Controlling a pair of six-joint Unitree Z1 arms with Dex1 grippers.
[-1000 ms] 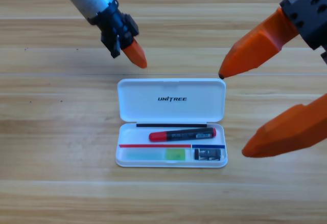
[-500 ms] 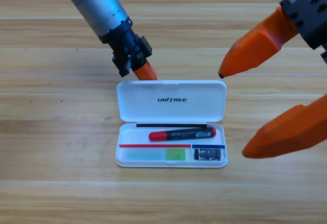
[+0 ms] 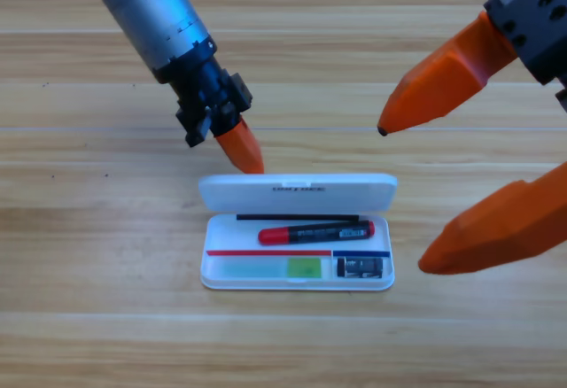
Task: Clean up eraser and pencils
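Lid [image 3: 297, 191] tipped half-shut since earlier, pushed by left gripper [image 3: 241, 147] at 11 o'clock, jaws seemingly clenched; light, stiff, push rear edge. Right gripper [image 3: 400, 197] waits spread.

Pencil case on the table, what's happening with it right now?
The left gripper is at the back edge of the white case's lid, which is tipped partway toward closing. Inside the case lie the red-and-black pen, the green-and-white tube and the eraser. The right gripper waits open at the right edge of the view.
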